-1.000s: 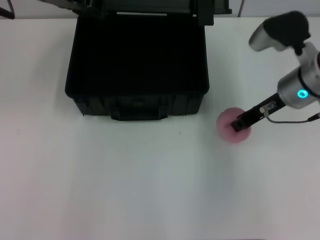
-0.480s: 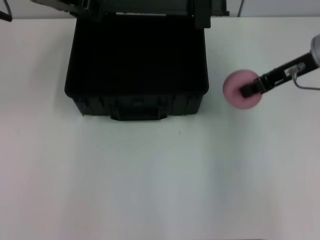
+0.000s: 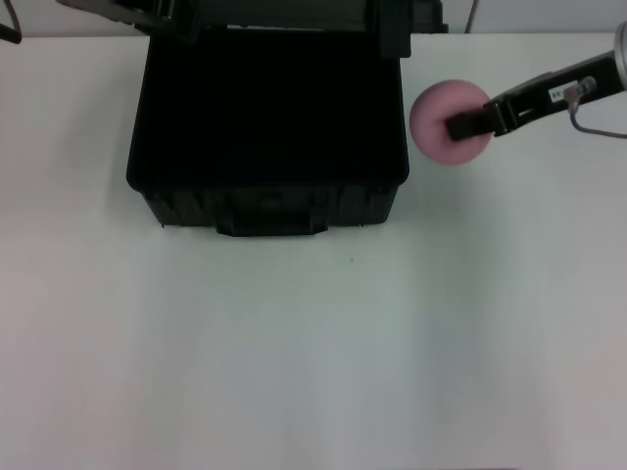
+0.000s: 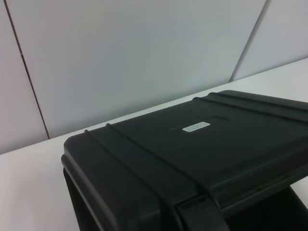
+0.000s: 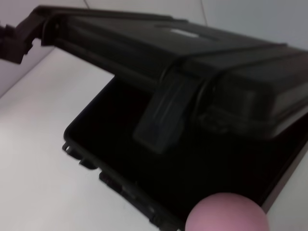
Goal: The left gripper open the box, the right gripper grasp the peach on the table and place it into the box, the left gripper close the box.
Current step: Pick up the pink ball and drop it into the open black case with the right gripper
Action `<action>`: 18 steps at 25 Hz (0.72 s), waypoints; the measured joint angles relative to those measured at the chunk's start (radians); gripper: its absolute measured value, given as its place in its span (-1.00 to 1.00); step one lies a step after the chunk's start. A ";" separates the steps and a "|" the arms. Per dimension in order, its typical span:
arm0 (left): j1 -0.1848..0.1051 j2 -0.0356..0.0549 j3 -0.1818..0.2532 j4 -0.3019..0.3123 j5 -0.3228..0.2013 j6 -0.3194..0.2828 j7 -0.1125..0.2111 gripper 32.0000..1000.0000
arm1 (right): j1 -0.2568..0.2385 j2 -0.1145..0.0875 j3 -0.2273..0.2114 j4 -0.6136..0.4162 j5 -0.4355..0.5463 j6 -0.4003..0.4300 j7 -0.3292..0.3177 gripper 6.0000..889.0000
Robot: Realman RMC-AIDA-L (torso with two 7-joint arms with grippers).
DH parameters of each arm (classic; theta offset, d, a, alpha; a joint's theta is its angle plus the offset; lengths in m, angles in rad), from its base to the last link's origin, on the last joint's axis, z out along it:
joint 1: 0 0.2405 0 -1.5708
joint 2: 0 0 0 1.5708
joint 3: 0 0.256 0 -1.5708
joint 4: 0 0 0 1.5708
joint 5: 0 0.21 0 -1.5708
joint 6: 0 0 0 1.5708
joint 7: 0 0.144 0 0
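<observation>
The black box stands open at the back of the white table, its lid raised and its dark inside empty. The pink peach hangs in the air just beyond the box's right rim, with my right gripper shut on it and reaching in from the right. In the right wrist view the peach sits close over the box's rim, under the raised lid. My left gripper is at the lid's front left corner, mostly cut off by the edge of the head view.
A wide stretch of white tabletop lies in front of the box and on both sides of it. A pale panelled wall rises behind the table. A lid latch hangs down over the box's opening.
My right gripper has lifted the peach off the table and carried it back and left, from the box's front right corner to just beside its right rim. The box has not moved.
</observation>
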 joint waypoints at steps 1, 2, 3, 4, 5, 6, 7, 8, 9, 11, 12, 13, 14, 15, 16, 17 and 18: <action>0.000 0.0000 0.000 0.000 0.000 0.000 0.000 -0.19 | 0.000 0.002 0.000 0.005 0.000 -0.017 -0.008 -0.86; 0.000 0.0001 0.000 0.000 -0.001 0.000 0.000 -0.19 | 0.000 0.004 0.000 0.013 0.001 -0.034 -0.015 -0.86; 0.000 0.0001 0.000 0.000 -0.001 0.000 0.000 -0.18 | 0.001 0.005 0.000 0.022 0.001 -0.048 -0.021 -0.86; 0.000 0.0001 0.000 0.001 -0.001 0.000 0.000 -0.18 | 0.004 0.006 0.001 0.037 0.002 -0.067 -0.032 -0.86; -0.001 0.0001 0.000 0.001 -0.001 0.000 0.000 -0.18 | 0.009 0.007 0.001 0.054 0.005 -0.084 -0.042 -0.86; -0.001 0.0001 0.000 0.001 -0.001 0.000 0.000 -0.18 | 0.016 0.008 0.001 0.078 0.011 -0.103 -0.055 -0.86; -0.001 0.0001 0.000 0.001 -0.001 0.000 0.000 -0.18 | 0.025 0.009 0.000 0.106 0.020 -0.121 -0.067 -0.86; -0.001 0.0001 0.000 0.001 -0.001 0.001 0.000 -0.18 | 0.034 0.010 -0.002 0.133 0.029 -0.138 -0.081 -0.86; -0.002 0.0001 0.000 0.001 -0.001 0.002 0.000 -0.18 | 0.042 0.010 -0.003 0.158 0.039 -0.155 -0.095 -0.86; -0.002 0.0001 0.000 0.001 -0.003 0.003 0.000 -0.18 | 0.052 0.012 -0.008 0.194 0.054 -0.185 -0.118 -0.86; -0.002 0.0001 0.000 0.001 -0.003 0.003 0.000 -0.18 | 0.057 0.016 -0.010 0.211 0.060 -0.204 -0.133 -0.86; -0.002 0.0001 0.000 0.001 -0.003 0.003 0.000 -0.18 | 0.062 0.022 -0.011 0.225 0.064 -0.219 -0.144 -0.86; -0.002 0.0000 0.000 0.001 -0.003 0.004 0.000 -0.18 | 0.067 0.026 -0.011 0.235 0.064 -0.233 -0.154 -0.86; -0.002 0.0001 0.000 0.001 -0.004 0.004 0.000 -0.18 | 0.071 0.032 -0.011 0.244 0.065 -0.248 -0.164 -0.86; -0.002 0.0000 0.000 0.001 -0.004 0.004 0.000 -0.18 | 0.075 0.038 -0.011 0.254 0.065 -0.264 -0.176 -0.86; -0.002 0.0000 0.000 0.001 -0.004 0.004 0.000 -0.18 | 0.078 0.043 -0.011 0.262 0.065 -0.277 -0.188 -0.86; -0.003 0.0000 0.000 0.001 -0.004 0.004 0.000 -0.18 | 0.082 0.046 -0.012 0.271 0.066 -0.292 -0.200 -0.86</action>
